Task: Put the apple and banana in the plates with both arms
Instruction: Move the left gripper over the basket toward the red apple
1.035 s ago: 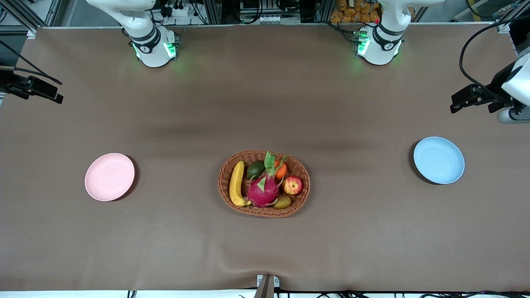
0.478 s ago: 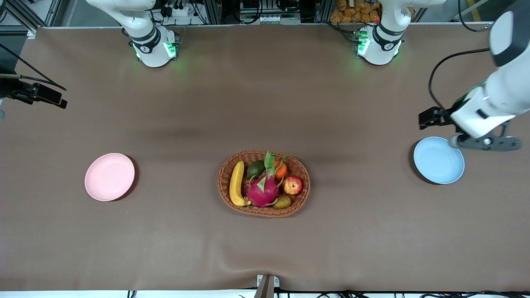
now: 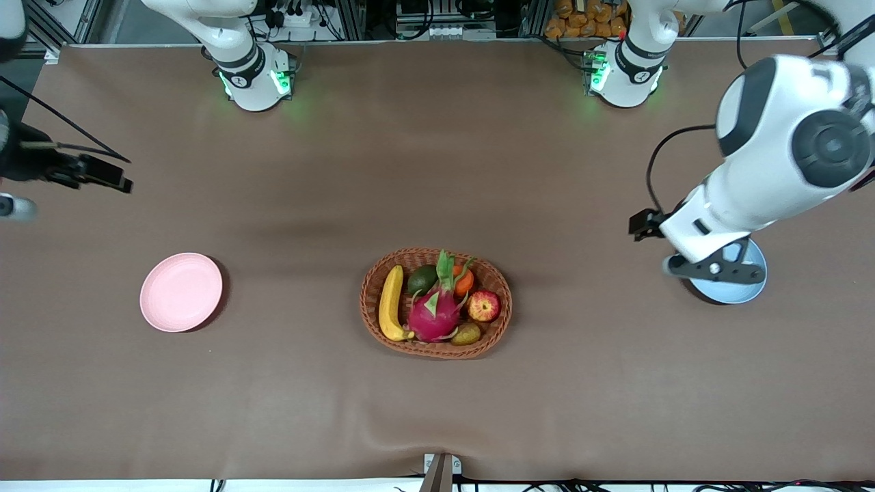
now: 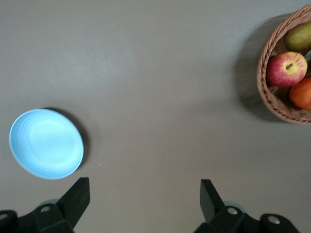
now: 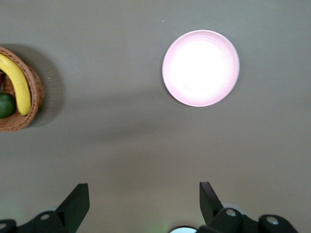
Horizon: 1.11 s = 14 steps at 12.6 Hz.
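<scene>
Since the earlier frames the left arm (image 3: 772, 157) has swung in from the table's edge and now reaches over the blue plate (image 3: 750, 285) toward the middle, while the right arm (image 3: 27, 167) has crept a little inward at its own end. That suggests both are only starting their approach, and no fruit has been picked.

The table (image 3: 437, 171) carries a woven basket (image 3: 504, 316) at its centre, with the pink plate (image 3: 181, 292) toward the right arm's end and the blue one toward the left arm's end, both bare. In the basket lie a dragon fruit (image 3: 433, 311), the banana (image 3: 391, 303) along the rim on the pink plate's side, an avocado (image 3: 422, 279), the apple (image 3: 484, 305) on the blue plate's side, and a tangerine (image 3: 464, 281).

The left gripper (image 4: 145, 200) hangs over bare table between the blue plate and the basket, jaws spread wide and holding nothing. The right gripper (image 5: 144, 201) hangs over bare table near the pink plate, jaws likewise wide and unloaded.
</scene>
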Each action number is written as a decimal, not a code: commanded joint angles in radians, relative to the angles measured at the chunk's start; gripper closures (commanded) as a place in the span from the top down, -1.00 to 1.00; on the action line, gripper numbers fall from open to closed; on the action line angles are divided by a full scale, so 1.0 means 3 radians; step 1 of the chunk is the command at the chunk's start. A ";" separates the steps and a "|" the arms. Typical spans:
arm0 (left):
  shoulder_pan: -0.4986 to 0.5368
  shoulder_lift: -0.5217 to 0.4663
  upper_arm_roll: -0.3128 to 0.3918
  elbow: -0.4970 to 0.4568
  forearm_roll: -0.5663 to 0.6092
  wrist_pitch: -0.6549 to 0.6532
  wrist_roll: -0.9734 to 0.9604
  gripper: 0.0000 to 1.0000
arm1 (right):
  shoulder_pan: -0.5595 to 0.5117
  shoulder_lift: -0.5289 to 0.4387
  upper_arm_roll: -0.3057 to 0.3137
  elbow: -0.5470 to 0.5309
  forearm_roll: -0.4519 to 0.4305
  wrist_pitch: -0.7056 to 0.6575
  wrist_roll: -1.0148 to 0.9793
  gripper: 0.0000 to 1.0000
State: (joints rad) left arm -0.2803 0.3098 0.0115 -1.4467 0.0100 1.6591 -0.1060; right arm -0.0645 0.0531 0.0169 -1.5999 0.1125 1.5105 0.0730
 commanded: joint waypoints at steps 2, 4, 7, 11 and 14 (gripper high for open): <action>-0.0180 0.0337 0.0018 0.0144 -0.0033 0.0339 -0.0142 1.00 | 0.0021 0.0150 -0.0005 0.0015 0.0080 0.0104 -0.0029 1.00; -0.0257 0.0439 0.0013 0.0144 -0.0069 0.0493 -0.0204 1.00 | -0.0010 0.0216 -0.0010 -0.0010 0.0075 0.0109 -0.0044 1.00; -0.0405 0.0679 0.0013 0.0144 -0.0100 0.0906 -0.0260 1.00 | -0.0117 0.0242 -0.0005 -0.0219 0.0110 0.0373 -0.0359 1.00; -0.0558 0.0920 -0.0008 0.0144 -0.0232 0.1397 -0.0419 1.00 | -0.0168 0.0263 -0.0010 -0.0338 0.0295 0.0523 -0.0433 1.00; -0.0752 0.1170 -0.0008 0.0307 -0.0335 0.1602 -0.0628 1.00 | -0.0219 0.0263 -0.0010 -0.0353 0.0300 0.0493 -0.0433 1.00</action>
State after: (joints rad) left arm -0.4717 0.6053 0.0025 -1.4204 -0.0734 2.1196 -0.2476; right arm -0.1025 0.1402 0.0026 -1.6959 0.1810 1.6612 -0.0348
